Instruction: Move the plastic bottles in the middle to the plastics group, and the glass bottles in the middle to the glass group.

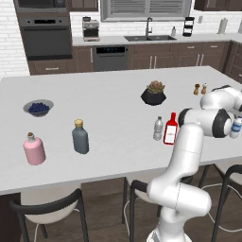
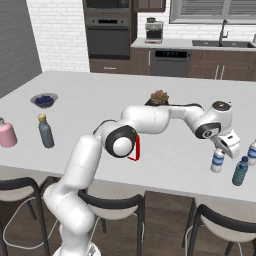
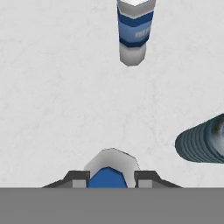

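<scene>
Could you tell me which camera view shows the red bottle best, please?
The left base view: the red bottle stands in full there, upright on the counter beside a clear bottle, white label facing the camera. In the right base view the arm hides most of it, leaving a red sliver.

two plastic bottles (image 2: 240,171) crowd the fingers (image 3: 78,178); bare counter (image 2: 165,160) lies leftward.

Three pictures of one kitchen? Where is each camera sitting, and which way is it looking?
Left base view: behind the arm's left, looking forward and down over the island; the arm rises lower right.
Right base view: behind its right; the arm rises lower left, gripper over a blue-label bottle.
Hand view: on the hand, looking down at the counter, fingertips pinching that bottle.
Both base views share the red bottle.
</scene>
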